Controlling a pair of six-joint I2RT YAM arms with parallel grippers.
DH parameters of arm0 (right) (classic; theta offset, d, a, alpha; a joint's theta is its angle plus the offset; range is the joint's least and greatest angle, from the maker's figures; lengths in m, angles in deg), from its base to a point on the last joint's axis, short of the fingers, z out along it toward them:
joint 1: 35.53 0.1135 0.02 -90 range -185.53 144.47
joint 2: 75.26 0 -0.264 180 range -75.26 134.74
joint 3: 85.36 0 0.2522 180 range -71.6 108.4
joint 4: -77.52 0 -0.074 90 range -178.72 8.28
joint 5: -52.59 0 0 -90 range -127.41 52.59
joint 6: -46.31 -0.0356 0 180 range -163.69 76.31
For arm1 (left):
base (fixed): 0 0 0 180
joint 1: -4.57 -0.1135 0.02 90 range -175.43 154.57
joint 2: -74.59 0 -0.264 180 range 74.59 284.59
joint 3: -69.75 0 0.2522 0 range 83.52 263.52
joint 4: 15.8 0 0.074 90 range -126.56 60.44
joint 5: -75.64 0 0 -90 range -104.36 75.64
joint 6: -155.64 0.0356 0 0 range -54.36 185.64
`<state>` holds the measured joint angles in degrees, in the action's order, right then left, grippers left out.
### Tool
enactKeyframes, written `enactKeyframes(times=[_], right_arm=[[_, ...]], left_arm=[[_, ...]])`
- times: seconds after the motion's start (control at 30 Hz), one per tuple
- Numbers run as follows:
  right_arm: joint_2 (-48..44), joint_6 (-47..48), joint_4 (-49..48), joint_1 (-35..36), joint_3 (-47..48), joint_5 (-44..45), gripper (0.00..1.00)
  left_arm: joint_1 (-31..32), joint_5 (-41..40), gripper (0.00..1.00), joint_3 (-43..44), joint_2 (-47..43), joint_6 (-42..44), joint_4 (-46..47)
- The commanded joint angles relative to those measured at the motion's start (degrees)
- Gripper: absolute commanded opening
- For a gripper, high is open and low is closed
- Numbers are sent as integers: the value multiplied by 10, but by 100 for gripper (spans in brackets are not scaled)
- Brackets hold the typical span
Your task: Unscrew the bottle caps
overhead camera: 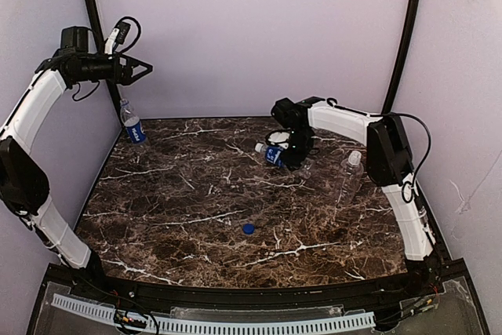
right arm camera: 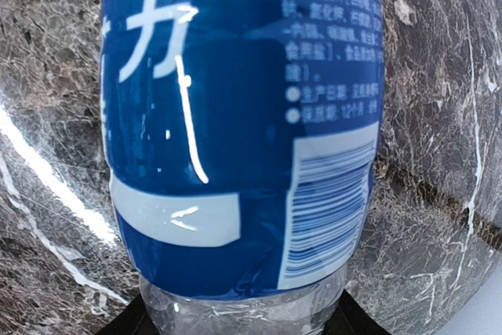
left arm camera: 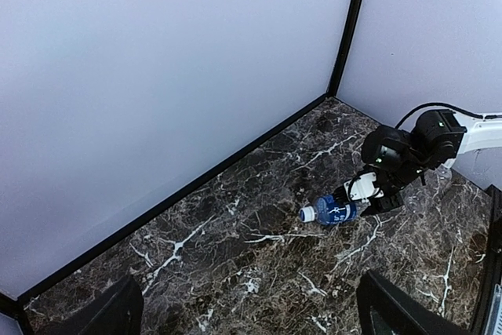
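Three bottles were on the bench (overhead camera: 172, 194). The lying bottle (overhead camera: 271, 154), far middle, kept its white cap (overhead camera: 259, 147); its blue label (right arm camera: 196, 154) bore large white Chinese characters, small print and a barcode. The right pincer (overhead camera: 289, 153) straddled it, fingers (right arm camera: 125, 323) beside its clear end; a firm grip could not be told. The corner bottle (overhead camera: 132, 125), label too small to read, stood far left below the raised left pincer (overhead camera: 140, 71), spread wide and empty. The plain bottle (overhead camera: 349, 178) was beside the right arm (overhead camera: 345, 123). One blue cap (overhead camera: 248, 228) sat loose near the front.
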<state>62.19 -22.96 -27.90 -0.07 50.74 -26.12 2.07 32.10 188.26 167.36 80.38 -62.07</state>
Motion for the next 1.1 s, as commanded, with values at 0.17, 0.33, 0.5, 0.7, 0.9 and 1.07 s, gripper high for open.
enactKeyframes(times=[0.17, 0.33, 0.5, 0.7, 0.9, 1.07], right_arm=[[-157, -60, -149, 4, -34, -143, 45], [-315, -139, -457, 38, -193, -247, 43], [-412, -189, -866, 116, -396, -270, 43], [-370, -216, -961, 182, -360, -359, 43], [-355, -211, -958, 208, -335, -392, 43], [-341, -211, -946, 214, -316, -410, 42]], left_arm=[[10, 10, 91, -9, -74, -35, -27], [40, -25, 88, -73, -126, -48, 4], [113, -32, 90, -198, -219, -94, 199], [261, -23, 98, -231, -242, -92, 288], [304, 3, 99, -226, -224, -102, 301], [329, 12, 96, -229, -212, -119, 309]])
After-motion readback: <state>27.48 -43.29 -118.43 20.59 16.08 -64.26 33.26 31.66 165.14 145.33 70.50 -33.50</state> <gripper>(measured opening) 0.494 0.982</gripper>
